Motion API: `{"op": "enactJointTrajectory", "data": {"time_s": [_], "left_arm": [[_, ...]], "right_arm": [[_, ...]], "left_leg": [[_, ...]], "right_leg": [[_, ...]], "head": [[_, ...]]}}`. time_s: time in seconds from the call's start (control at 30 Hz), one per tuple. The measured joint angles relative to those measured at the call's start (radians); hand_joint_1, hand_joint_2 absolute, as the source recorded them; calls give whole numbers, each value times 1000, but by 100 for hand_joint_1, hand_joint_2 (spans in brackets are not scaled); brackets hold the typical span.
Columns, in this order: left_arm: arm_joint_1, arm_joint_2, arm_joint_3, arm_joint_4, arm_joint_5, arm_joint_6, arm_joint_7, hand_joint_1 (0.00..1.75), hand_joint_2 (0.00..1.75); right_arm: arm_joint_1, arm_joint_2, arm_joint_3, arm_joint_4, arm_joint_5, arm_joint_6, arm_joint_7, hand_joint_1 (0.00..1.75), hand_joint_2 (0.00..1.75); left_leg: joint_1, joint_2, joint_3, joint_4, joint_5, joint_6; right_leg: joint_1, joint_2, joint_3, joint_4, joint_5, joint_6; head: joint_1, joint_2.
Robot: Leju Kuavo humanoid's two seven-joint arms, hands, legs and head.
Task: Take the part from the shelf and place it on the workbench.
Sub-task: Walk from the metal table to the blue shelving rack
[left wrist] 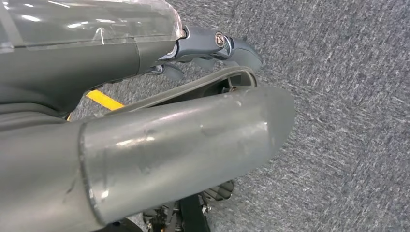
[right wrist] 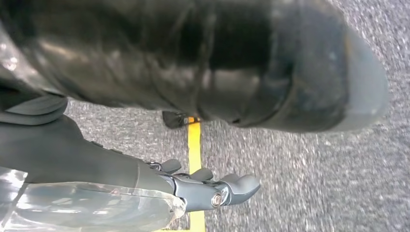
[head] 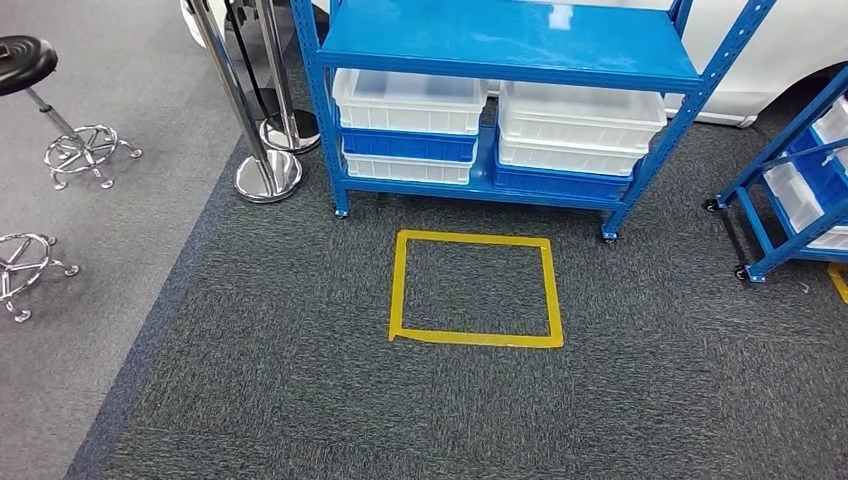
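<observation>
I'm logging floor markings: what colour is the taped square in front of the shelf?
Yellow. The taped square on the dark grey carpet shows best in the head view.

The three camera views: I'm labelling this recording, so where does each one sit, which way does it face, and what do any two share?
Head view: high on the body, looking forward and down at the blue shelf and yellow tape square; no body parts.
Left wrist view: behind the hanging left hand, facing carpet.
Right wrist view: behind the right hand, facing carpet.
Shared: yellow tape and grey carpet in all views.
</observation>
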State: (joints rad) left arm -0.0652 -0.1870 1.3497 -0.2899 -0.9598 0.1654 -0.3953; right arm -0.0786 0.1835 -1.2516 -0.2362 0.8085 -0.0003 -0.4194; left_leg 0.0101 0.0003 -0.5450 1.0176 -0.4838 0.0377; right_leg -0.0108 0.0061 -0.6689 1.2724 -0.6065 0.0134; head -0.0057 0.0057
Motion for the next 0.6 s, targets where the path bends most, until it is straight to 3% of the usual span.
{"op": "enactJointTrajectory", "data": {"time_s": [0.03, 0.1, 0.13, 0.2, 0.3, 0.37, 0.47, 0.5, 0.53, 0.6], "left_arm": [[0, 0, 0, 0, 0, 0, 0, 0, 0], [0, 0, 0, 0, 0, 1, 0, 0, 0], [0, 0, 0, 0, 0, 1, 0, 0, 0], [-1, 1, 0, 0, 0, 2, 0, 0, 0], [-3, 1, 0, 0, 0, 2, 0, 0, 0], [-3, 1, 0, 0, 0, 2, 2, 0, 0], [-2, 1, 0, 0, -3, 0, 7, 0, 0], [-1, 1, 0, 0, -3, 0, 8, 0, 0], [-1, 1, 0, 0, -3, 1, 9, 0, 0], [-1, 3, 0, 0, 0, 1, 9, 0, 0]], "right_arm": [[0, 0, 0, 0, 0, 0, 0, 0, 0], [0, 0, 0, 0, 0, -1, 0, 0, 0], [-1, 0, 0, 0, 0, -1, 0, 0, 0], [-2, 0, 0, 1, 0, -1, 0, 0, 0], [-2, 0, 0, 1, 0, -1, 0, 0, 0], [-2, 0, 0, 1, 0, -1, 0, 0, 0], [-2, 0, 0, 1, 1, 0, 0, 0, 0], [-2, 0, 0, 1, 1, 0, 0, 0, 0], [-2, 0, 0, 1, 2, 0, 0, 0, 0], [-2, 0, 0, 1, 4, -1, 0, 0, 0]], "left_leg": [[0, 0, 1, 0, -1, -1], [1, -1, 6, 0, -5, -6], [0, -2, 6, 2, -7, -11], [-2, -2, 6, 2, -9, -22], [0, -3, 4, 7, -16, -39], [1, -2, -23, 70, -57, -45], [2, -2, -109, 252, -134, -45], [2, -2, -122, 275, -133, -44], [2, -2, -117, 263, -113, -42], [1, -2, -65, 146, -45, -34]], "right_leg": [[-3, 0, 10, -22, 24, 1], [-8, -1, 60, -130, 88, 1], [-7, -1, 83, -182, 106, -1], [-2, 1, 100, -226, 111, -6], [1, 1, 102, -235, 115, -23], [-1, -2, 106, -243, 119, -37], [6, -4, 107, -243, 117, -47], [8, -4, 108, -242, 116, -48], [10, -3, 110, -241, 115, -49], [11, -3, 114, -239, 112, -48]], "head": [[0, 0], [0, 0], [0, 0], [0, 0], [0, 0], [0, 0], [0, 0], [0, 0], [0, 0], [0, 0]]}}
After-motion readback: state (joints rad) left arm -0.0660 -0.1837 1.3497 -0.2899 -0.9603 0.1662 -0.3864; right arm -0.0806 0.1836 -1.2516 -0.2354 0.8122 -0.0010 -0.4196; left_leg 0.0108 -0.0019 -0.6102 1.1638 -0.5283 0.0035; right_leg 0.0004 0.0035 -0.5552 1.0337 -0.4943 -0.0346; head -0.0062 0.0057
